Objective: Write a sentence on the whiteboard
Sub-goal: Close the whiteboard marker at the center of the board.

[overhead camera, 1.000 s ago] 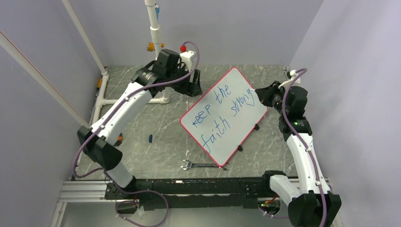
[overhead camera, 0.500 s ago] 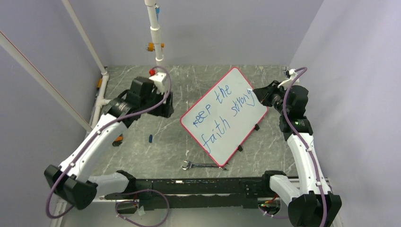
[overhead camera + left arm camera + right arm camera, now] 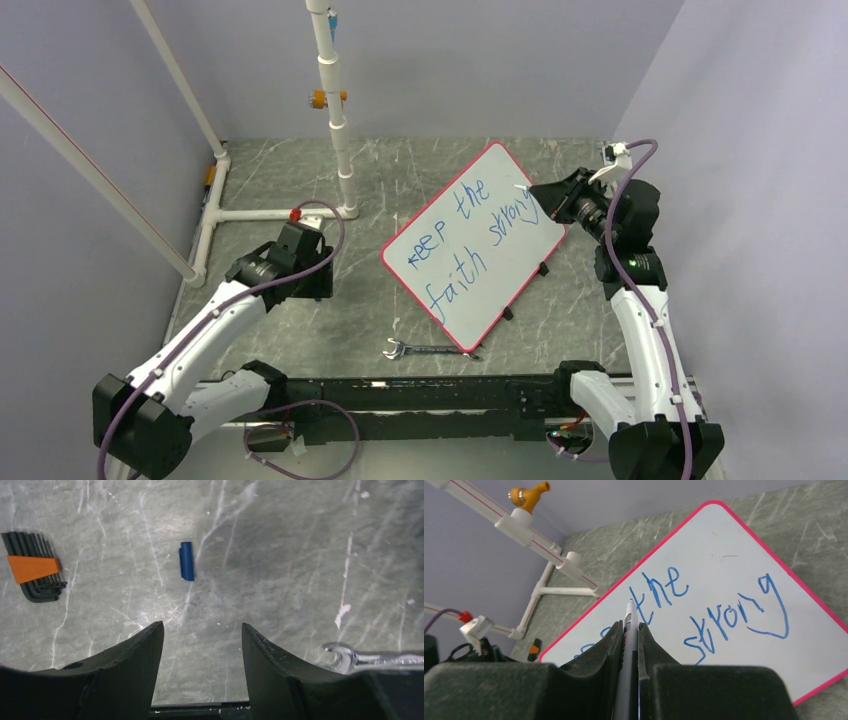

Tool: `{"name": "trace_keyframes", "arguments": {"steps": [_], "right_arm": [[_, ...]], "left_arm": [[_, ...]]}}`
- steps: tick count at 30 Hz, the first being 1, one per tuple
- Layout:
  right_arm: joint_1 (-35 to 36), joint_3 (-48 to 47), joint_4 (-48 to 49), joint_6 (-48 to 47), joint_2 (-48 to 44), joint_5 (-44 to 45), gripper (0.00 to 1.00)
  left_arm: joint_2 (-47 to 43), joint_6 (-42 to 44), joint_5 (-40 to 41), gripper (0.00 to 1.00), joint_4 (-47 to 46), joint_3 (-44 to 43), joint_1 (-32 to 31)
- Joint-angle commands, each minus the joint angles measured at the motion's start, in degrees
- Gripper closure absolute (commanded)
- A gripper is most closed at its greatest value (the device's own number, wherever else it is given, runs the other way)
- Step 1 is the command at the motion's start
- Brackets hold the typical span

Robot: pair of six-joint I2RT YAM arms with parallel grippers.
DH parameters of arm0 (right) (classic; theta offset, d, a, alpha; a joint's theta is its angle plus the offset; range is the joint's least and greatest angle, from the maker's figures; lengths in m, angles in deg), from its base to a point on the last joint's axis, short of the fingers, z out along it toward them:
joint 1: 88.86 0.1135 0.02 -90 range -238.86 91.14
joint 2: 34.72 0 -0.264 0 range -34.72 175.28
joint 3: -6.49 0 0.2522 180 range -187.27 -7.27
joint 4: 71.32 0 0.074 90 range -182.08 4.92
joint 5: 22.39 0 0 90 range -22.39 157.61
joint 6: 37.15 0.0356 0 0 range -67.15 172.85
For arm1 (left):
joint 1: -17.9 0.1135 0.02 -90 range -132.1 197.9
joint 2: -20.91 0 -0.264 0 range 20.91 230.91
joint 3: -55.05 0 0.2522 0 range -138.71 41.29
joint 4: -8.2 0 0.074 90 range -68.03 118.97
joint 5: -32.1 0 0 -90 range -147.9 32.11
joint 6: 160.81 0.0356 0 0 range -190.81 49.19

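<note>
A grey marbled desk [image 3: 420, 165] carries a steel wrench [image 3: 430, 350] at lower centre of the top view. In the left wrist view a small blue cap [image 3: 186, 561] lies upper centre, with a hex key set [image 3: 32, 570] in an orange holder at the left edge, well apart from it. A white pipe frame [image 3: 338, 110] stands upright at upper centre.

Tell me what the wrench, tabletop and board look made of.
Wrench: bare metal, likely steel, with bright mirror-like glints. Tabletop: grey-green with white veins, a marble look, perhaps printed laminate, with a faint sheen. Board: smooth glossy white writing face and a pink rim that looks plastic. Its core is not visible.
</note>
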Motion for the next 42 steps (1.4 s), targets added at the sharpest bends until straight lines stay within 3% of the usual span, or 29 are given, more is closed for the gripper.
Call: {"name": "trace_keyframes", "arguments": {"steps": [1,12,26,37,42], "right_arm": [[0.1,-2.9,1.3,1.4,-1.3,-2.9,1.00],[0.4,-3.2,0.0,1.1,-1.9,-2.9,1.00],[0.6,-2.5,0.3,0.9,-1.3,-2.6,1.00],[0.6,-2.5,0.6,0.9,-0.7,-2.6,1.00],[0.6,-1.8,0.9,1.1,-0.7,-2.7,1.00]], "left_arm": [[4.0,-6.2,6.6,0.40,-0.4,-1.0,1.2],[14.3,-8.6,6.3,0.45,-12.7,5.6,2.8],[23.8,-7.8,4.6,0.52,-15.3,4.1,5.8],[29.5,-9.0,-1.8,0.71,-17.6,2.9,5.8],[29.3,-8.5,-2.9,1.00,-19.0,3.0,5.8]]}}
